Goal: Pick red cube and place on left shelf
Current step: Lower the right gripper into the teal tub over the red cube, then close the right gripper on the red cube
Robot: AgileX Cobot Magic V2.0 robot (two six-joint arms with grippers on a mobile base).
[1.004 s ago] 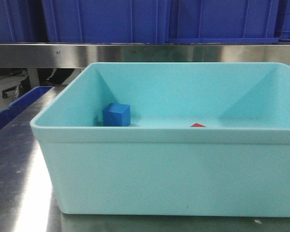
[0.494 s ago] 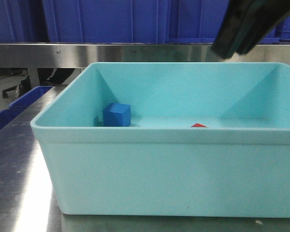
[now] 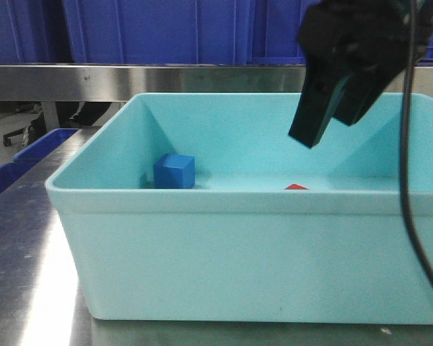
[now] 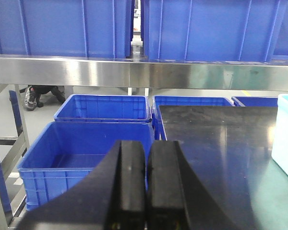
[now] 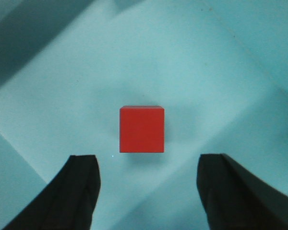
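Red cube (image 5: pixel 141 129) sits on the floor of the pale turquoise tub (image 3: pixel 202 245), well apart from the blue cube (image 3: pixel 174 171). Right gripper (image 5: pixel 149 165) hovers above it, jaws spread wide and empty. Left gripper (image 4: pixel 146 146) has its jaws pressed together, holding nothing.

The tub (image 3: pixel 238 267) is smooth, pale turquoise plastic with a soft satin sheen. The red cube (image 5: pixel 141 128) on its floor looks flat and matt, and the blue cube (image 3: pixel 174 171) has a smooth face too. The table (image 3: pixel 29 252) is brushed stainless steel, throwing a bright glare on the near left, and the shelf rail (image 3: pixel 166 79) at the far side is the same metal. The crates (image 4: pixel 86 148) are ribbed blue plastic, faintly glossy. The right gripper (image 5: pixel 145 165) has dull black fingers.
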